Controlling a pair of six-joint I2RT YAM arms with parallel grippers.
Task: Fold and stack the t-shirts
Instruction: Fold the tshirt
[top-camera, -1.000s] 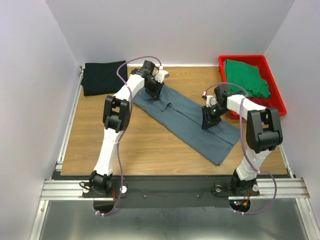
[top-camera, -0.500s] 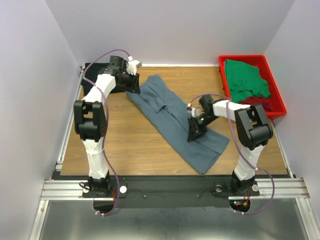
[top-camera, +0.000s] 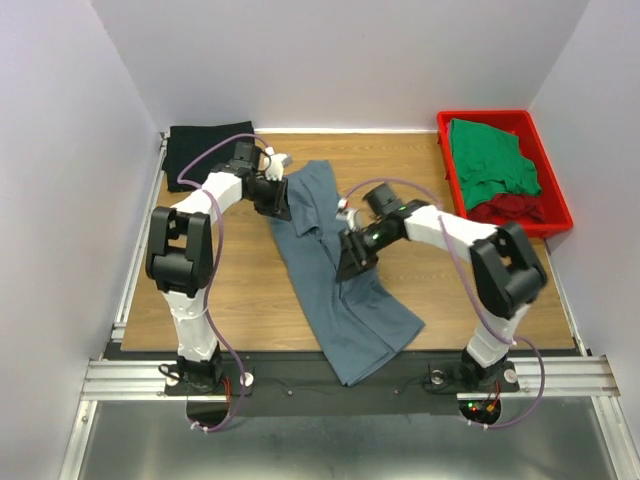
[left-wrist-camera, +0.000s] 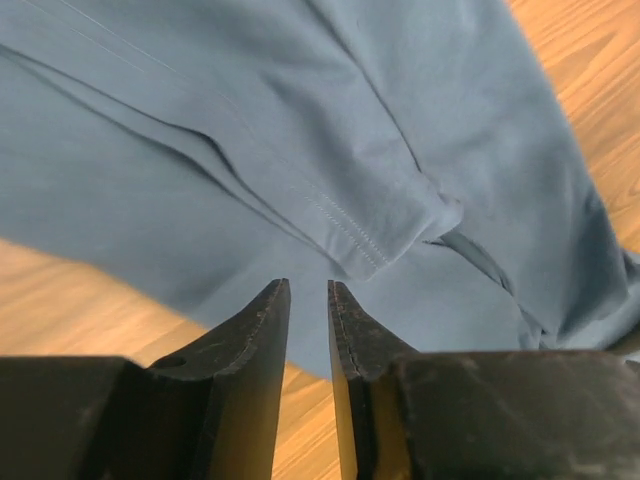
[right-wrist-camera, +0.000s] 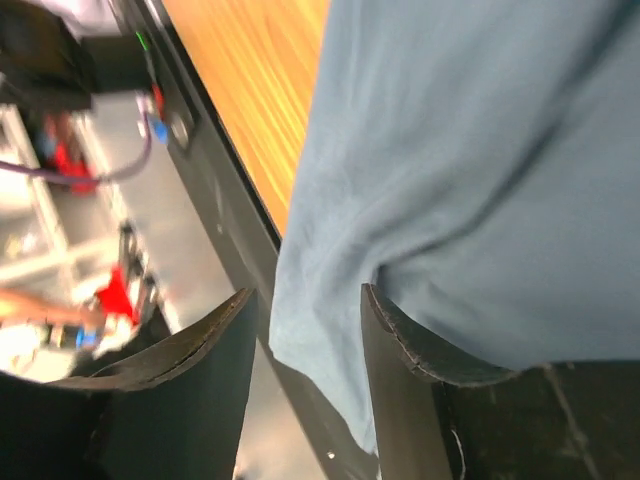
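Observation:
The slate blue-grey t-shirt (top-camera: 340, 300) lies crumpled lengthwise down the middle of the table, and its near end hangs over the front edge. My left gripper (top-camera: 280, 200) sits at its upper left edge. In the left wrist view the left gripper (left-wrist-camera: 308, 285) has a narrow gap with nothing in it, and a sleeve hem (left-wrist-camera: 380, 230) lies just past the tips. My right gripper (top-camera: 350, 265) rests on the shirt's middle. In its wrist view the right gripper (right-wrist-camera: 308, 290) is open, with loose cloth (right-wrist-camera: 330, 250) between the fingers. A black t-shirt (top-camera: 205, 150) lies folded at the back left.
A red tray (top-camera: 548, 165) at the back right holds the green t-shirt (top-camera: 490, 155) on top of a dark red one (top-camera: 505, 208). Bare wood (top-camera: 230, 290) shows on both sides of the blue-grey shirt. The black front rail (top-camera: 300, 375) runs under the shirt's hanging end.
The blue-grey shirt has swung from a diagonal across the table to lengthwise, sliding toward the front edge. My right gripper moved left with it and opened. My left gripper shifted left, then back onto the shirt.

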